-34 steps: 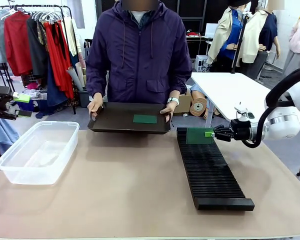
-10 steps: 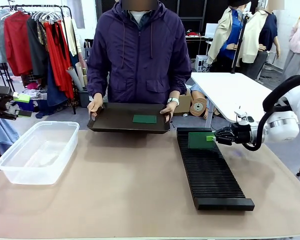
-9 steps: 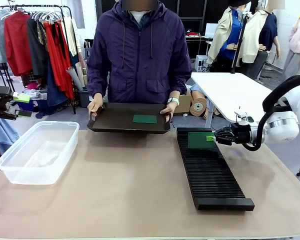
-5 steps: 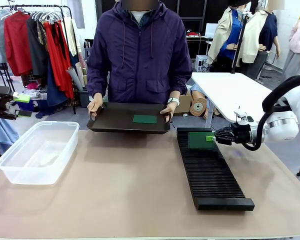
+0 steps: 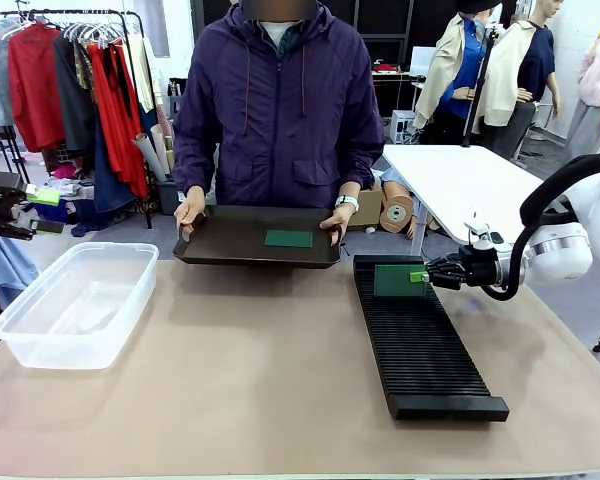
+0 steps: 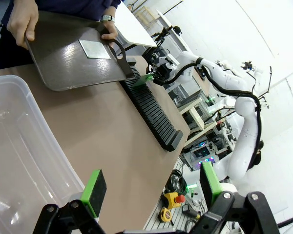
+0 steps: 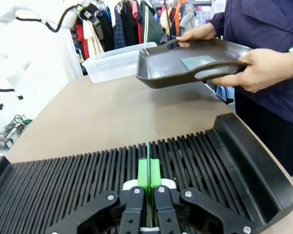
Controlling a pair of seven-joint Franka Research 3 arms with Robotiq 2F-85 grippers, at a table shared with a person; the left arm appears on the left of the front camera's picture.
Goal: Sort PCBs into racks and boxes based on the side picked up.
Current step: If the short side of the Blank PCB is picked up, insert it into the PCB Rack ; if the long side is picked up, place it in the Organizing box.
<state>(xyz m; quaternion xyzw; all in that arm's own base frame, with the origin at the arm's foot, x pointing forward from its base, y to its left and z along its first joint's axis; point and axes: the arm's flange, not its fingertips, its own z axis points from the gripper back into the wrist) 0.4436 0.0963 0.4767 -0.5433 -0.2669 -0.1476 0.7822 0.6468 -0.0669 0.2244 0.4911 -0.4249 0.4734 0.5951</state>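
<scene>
Left gripper (image 6: 151, 185): I am holding it spread wide and idle above the near end of the box (image 6: 19, 136).
Box (image 5: 40, 350): it is sitting on the tabletop (image 5: 260, 380) at my left, well apart from the rack.
Rack (image 5: 420, 340): it is lying lengthwise at my right, with its near slots standing open.
Right gripper (image 5: 425, 274): I am pinching the PCB's right edge with it, pads pressed together on the board.
PCB (image 5: 392, 280): it is standing upright on edge, lined up with a slot near the rack's far end.
Change: I have been lowering this board over the last seconds and am now nudging it slightly leftward; seating looks nearly finished, so release is likely coming next.
Second PCB (image 5: 288, 238): it is lying flat on the tray (image 5: 230, 245), waiting for sorting.
Person's hands (image 5: 337, 215): they are gripping the tray's handles beyond the rack.
</scene>
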